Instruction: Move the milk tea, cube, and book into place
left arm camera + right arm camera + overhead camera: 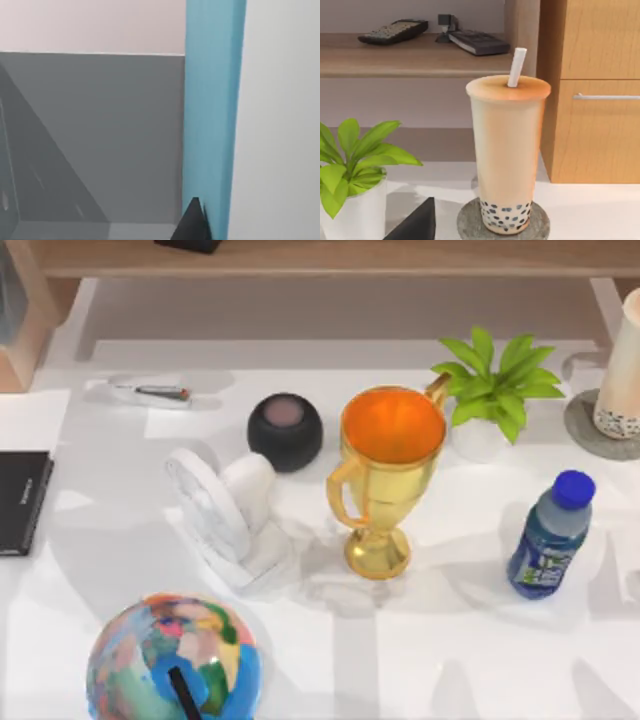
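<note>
The milk tea (507,155) stands upright on a round grey coaster (470,225) in the right wrist view, a white straw (516,67) poking from its lid, dark pearls showing in the pale band at its foot. A dark fingertip of the right gripper (417,224) juts into that view near the coaster, beside the cup and apart from it; whether that claw is apart or together I cannot tell. From above, the milk tea (622,370) sits at the table's far right edge on the same coaster (585,425), just right of the potted plant (497,390). In the left wrist view the teal-blue book (212,115) rises as a tall upright band, and a dark fingertip of the left gripper (192,222) lies right against its lower edge, seemingly touching; whether that claw is clamped on it I cannot tell. Elsewhere on the white table (450,640) stand a gold trophy (385,480), a blue-capped bottle (550,535), a dark round speaker (285,430), a globe (172,660) and a thin black book (22,500) at the left edge
</note>
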Controlling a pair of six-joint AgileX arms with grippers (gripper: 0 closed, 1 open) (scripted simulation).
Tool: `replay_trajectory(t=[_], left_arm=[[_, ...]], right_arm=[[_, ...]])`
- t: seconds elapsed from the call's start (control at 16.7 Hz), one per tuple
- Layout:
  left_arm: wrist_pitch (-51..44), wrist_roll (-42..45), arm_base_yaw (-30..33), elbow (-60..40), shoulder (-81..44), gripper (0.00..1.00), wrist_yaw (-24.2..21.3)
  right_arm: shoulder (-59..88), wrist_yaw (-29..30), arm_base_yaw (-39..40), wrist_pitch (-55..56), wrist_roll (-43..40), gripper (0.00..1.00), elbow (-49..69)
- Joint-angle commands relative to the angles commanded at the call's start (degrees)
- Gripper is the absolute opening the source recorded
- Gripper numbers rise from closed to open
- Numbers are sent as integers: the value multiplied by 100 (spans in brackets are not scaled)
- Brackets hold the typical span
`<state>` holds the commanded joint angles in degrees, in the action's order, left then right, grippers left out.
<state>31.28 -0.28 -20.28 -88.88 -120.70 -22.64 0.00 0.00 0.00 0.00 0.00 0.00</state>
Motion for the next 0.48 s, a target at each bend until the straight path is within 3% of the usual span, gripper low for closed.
replay_trajectory(t=[0.12,0.48], left_arm=[[0,0,0,0,0,2,0],[0,0,0,0,0,0,0]], right_arm=[[0,0,0,0,0,100,0],[0,0,0,0,0,100,0]])
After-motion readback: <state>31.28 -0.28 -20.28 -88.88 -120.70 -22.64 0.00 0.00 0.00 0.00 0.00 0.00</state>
